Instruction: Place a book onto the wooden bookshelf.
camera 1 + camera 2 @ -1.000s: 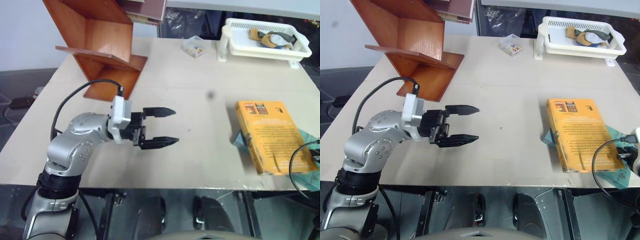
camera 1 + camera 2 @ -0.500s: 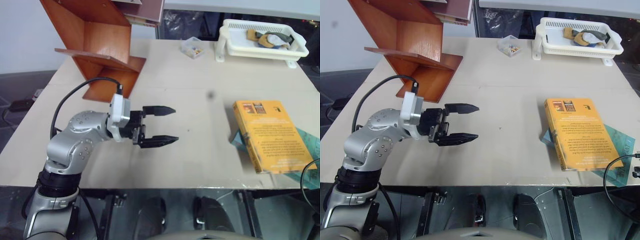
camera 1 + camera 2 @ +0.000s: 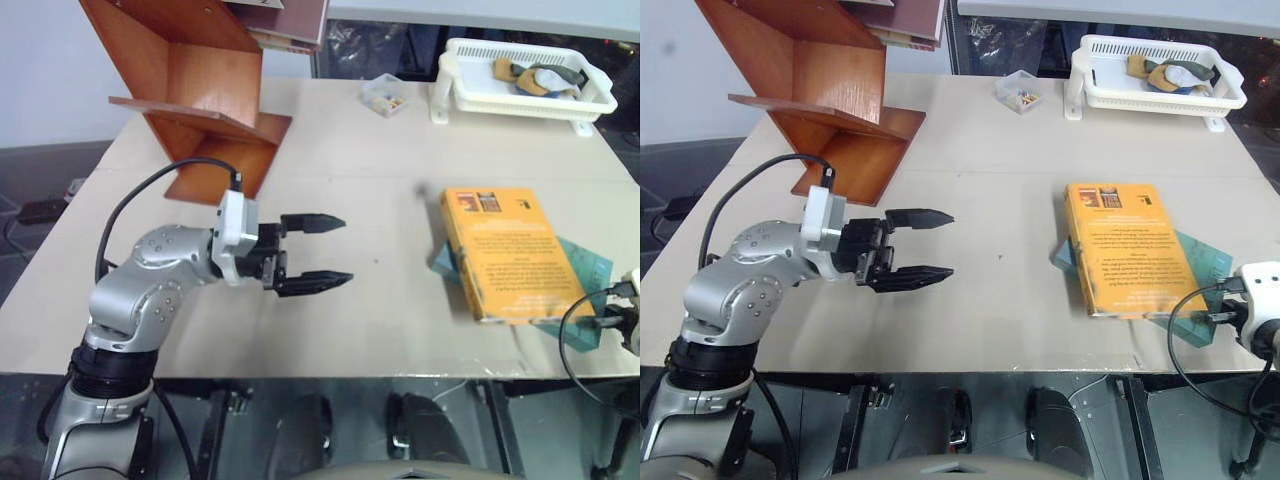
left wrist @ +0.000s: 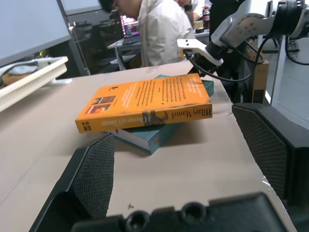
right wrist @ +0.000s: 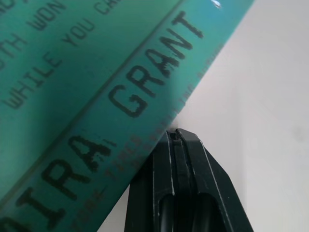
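Left gripper (image 3: 322, 252): my fingers stood wide apart over the table (image 3: 380, 300), holding nothing.
Right gripper (image 5: 181, 137): my fingers were pressed together, tips at the teal book's (image 5: 72, 72) edge.
Book (image 3: 508, 252): lay flat atop the teal book, near the table's right edge.
Wooden bookshelf (image 3: 205, 90): stood at the far left corner, well apart.

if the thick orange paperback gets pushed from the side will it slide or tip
The thick orange-yellow paperback lies flat, so tipping looks unlikely. It rests on a thinner teal-blue book and overhangs it, so it would probably slide, perhaps dragging that book. A paperback that thick should stay fairly stiff when lifted.
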{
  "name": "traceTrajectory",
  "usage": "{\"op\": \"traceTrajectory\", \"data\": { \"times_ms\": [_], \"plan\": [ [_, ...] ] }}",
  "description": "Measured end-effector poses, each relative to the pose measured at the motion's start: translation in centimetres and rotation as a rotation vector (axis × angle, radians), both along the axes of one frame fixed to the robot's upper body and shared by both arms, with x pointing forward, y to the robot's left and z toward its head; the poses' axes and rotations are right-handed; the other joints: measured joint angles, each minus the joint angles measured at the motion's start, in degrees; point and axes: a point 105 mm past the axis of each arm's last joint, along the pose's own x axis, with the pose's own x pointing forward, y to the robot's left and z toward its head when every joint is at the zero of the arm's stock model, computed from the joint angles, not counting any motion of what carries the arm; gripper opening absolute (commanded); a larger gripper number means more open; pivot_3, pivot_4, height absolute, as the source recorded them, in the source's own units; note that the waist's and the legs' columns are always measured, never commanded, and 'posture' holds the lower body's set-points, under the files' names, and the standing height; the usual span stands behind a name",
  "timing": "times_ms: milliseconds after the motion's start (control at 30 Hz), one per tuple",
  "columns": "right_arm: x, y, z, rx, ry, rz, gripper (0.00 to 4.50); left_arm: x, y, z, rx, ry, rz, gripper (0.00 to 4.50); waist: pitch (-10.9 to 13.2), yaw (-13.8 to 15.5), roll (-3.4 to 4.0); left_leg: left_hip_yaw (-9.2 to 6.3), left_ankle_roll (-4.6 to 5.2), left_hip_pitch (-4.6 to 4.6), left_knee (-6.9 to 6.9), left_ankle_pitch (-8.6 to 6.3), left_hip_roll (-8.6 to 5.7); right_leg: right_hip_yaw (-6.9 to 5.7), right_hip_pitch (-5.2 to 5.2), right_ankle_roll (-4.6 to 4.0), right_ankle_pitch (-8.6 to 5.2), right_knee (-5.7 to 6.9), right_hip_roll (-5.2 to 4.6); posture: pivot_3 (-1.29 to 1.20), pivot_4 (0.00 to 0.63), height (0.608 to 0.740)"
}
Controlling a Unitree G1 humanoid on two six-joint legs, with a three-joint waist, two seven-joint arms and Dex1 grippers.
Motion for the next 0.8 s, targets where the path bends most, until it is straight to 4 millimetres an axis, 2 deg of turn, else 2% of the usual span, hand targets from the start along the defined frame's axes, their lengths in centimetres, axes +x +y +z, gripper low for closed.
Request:
{"op": "traceTrajectory", "data": {
  "times_ms": [300, 467, 667, 800],
  "plan": [
    [3.4, 4.3, 0.8, 0.043, -0.072, 0.125, 0.07, 0.1, 0.1, -0.2, 0.002, 0.004, 0.026, 4.50, 0.0, -0.4, 0.01, 0.05, 0.00, 0.02, 0.00, 0.00, 0.01, 0.02, -0.01, 0.00, 0.00, 0.01, 0.00, 0.00, 0.150, 0.740],
    [4.3, 5.6, 1.0, 0.056, -0.089, 0.164, 0.07, 0.2, 0.3, -0.2, 0.003, 0.005, 0.045, 4.50, 0.0, -0.4, 0.01, 0.05, 0.00, -0.01, -0.01, 0.00, 0.01, 0.02, -0.01, 0.00, 0.00, 0.00, -0.01, 0.00, 0.150, 0.740],
    [3.7, 5.2, 2.2, -0.065, -0.098, 0.176, 0.07, 0.7, 0.7, -0.9, 0.020, 0.019, 0.119, 4.50, 0.0, -0.2, 0.05, 0.03, 0.00, -0.02, -0.04, 0.00, 0.00, 0.00, -0.02, -0.01, 0.00, -0.01, -0.03, 0.00, 0.150, 0.740],
    [3.3, 4.8, 5.7, -0.222, -0.161, 0.196, 0.07, 1.7, 0.6, -1.3, -0.011, 0.032, 0.211, 4.50, 0.0, 0.1, 0.06, 0.12, 0.00, 0.03, -0.03, 0.00, 0.00, 0.06, -0.01, 0.00, 0.00, -0.02, -0.04, 0.00, 0.150, 0.740]
  ]
}}
